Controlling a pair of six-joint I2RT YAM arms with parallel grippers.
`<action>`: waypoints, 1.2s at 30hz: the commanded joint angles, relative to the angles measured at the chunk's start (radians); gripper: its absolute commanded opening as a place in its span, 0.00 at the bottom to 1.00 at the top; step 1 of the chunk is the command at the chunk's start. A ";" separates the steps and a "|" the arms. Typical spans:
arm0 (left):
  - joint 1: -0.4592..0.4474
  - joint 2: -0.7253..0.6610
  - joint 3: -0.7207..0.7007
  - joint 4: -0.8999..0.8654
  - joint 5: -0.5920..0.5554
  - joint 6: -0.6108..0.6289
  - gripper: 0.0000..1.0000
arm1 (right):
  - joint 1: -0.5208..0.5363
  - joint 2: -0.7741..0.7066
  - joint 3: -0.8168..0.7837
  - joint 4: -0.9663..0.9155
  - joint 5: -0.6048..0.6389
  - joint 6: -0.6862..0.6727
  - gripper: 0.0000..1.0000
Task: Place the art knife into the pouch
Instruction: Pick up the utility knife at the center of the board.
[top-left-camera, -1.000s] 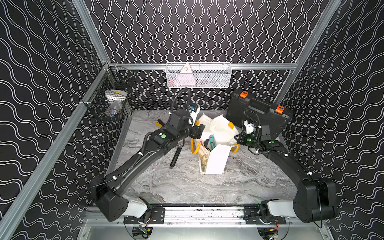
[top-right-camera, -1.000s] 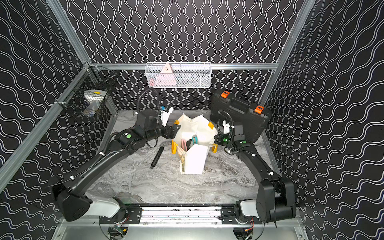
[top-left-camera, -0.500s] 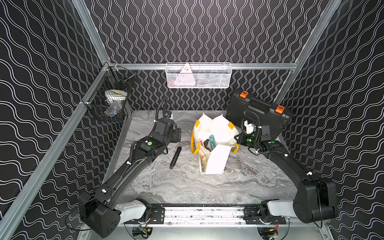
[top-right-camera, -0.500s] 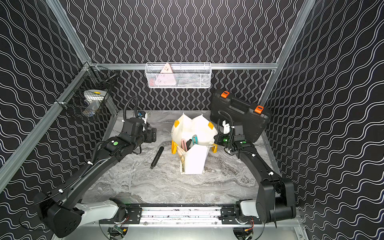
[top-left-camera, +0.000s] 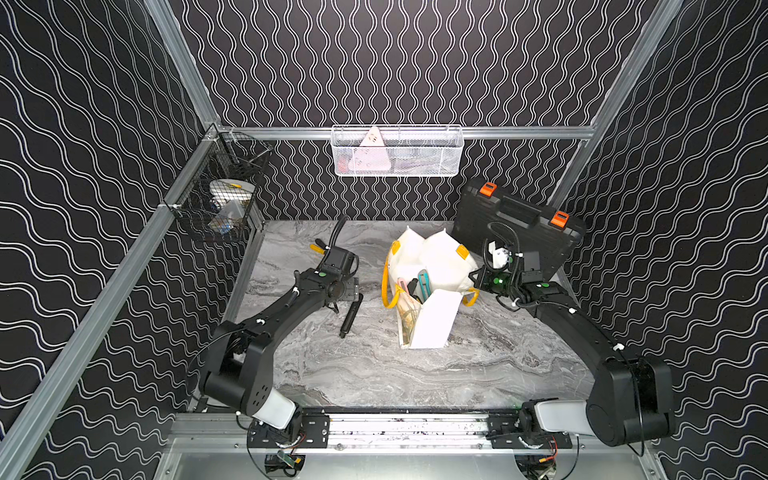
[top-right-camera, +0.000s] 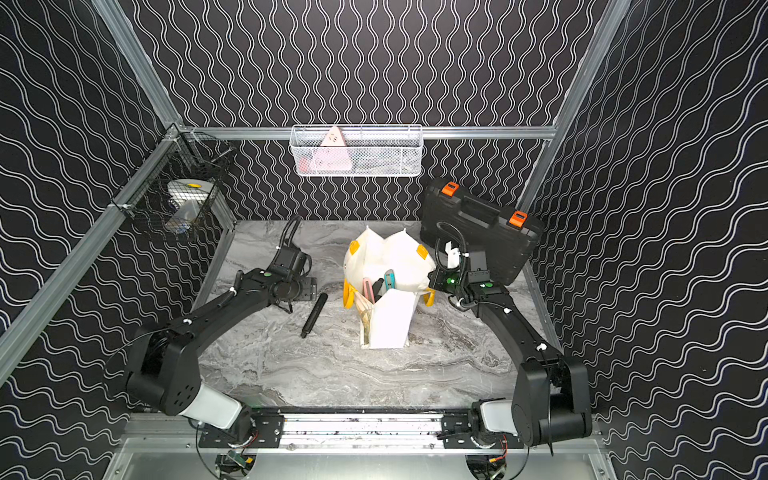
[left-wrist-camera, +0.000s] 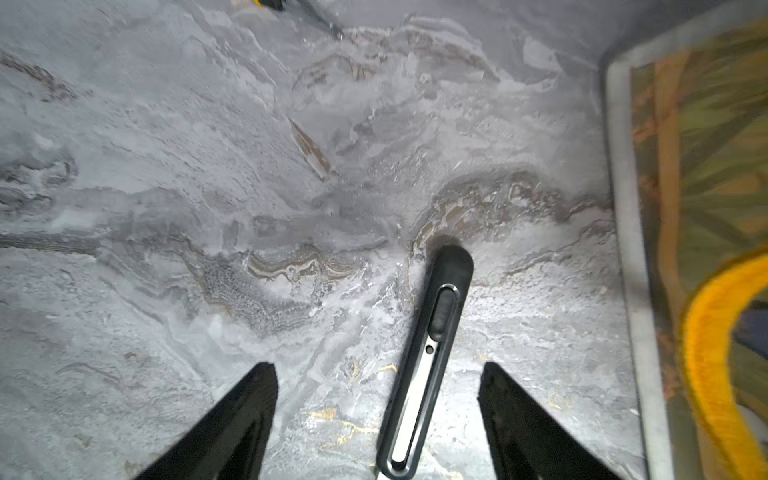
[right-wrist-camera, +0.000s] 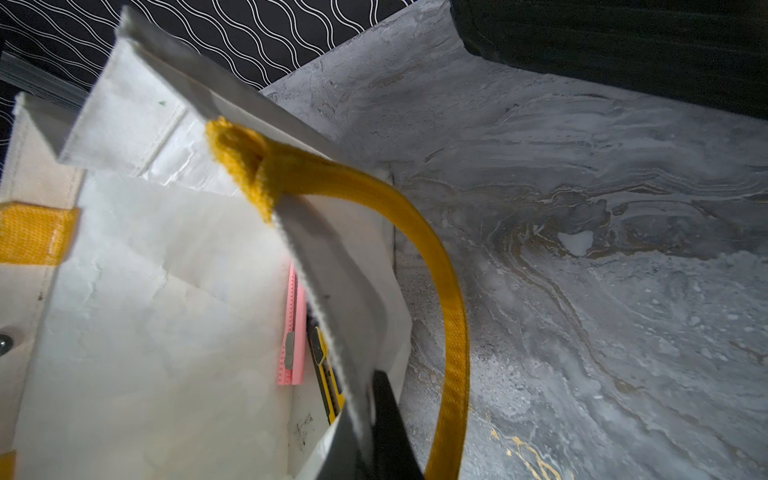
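Now: holds left end effector spread wide astride art knife flat on tabletop, gripping nothing | pinches pouch rim in fully closed right end effector

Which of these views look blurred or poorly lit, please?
Left wrist view: the art knife is fairly sharp, but the pouch beside it smears. Right wrist view: the pouch rim near the lens is soft; the black case is lost in shadow. Both top views: sharp, evenly lit.
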 joint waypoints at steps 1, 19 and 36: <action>-0.003 0.029 -0.037 0.032 0.000 -0.042 0.78 | 0.001 0.006 -0.003 0.022 -0.008 -0.001 0.00; -0.078 0.122 -0.122 0.106 0.014 -0.060 0.75 | 0.001 0.006 -0.008 0.022 -0.004 -0.002 0.00; -0.081 0.180 -0.130 0.135 0.057 -0.057 0.58 | 0.001 0.000 -0.011 0.020 -0.003 -0.004 0.00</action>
